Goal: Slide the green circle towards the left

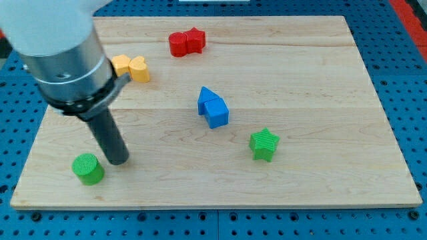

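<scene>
The green circle point(88, 168) is a short green cylinder near the bottom left corner of the wooden board point(300, 73). My tip point(119, 161) rests on the board just to the right of the green circle, a small gap between them. The dark rod rises from the tip up to the left into the big grey arm body at the view's top left.
A green star point(264, 144) lies right of centre. Two blue blocks point(213, 108) touch each other at the middle. Two red blocks point(186, 43) sit near the top edge. Two yellow-orange blocks point(131, 67) lie at the upper left, beside the arm body.
</scene>
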### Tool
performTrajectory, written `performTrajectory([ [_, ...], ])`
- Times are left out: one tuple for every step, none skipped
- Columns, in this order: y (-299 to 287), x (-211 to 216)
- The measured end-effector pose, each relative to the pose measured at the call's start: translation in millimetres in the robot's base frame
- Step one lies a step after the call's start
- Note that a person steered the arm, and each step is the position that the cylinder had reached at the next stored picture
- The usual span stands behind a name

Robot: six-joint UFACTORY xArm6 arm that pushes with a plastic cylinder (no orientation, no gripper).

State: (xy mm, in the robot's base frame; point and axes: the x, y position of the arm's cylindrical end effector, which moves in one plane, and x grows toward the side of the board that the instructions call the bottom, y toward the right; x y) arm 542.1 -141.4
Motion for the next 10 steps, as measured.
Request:
performTrajectory([
  [2,14],
  [2,39],
  [2,42],
  [3,35],
  [-13,34],
  [-36,34],
  [-47,34],
  [-60,34],
  [-72,34],
  [-74,35],
])
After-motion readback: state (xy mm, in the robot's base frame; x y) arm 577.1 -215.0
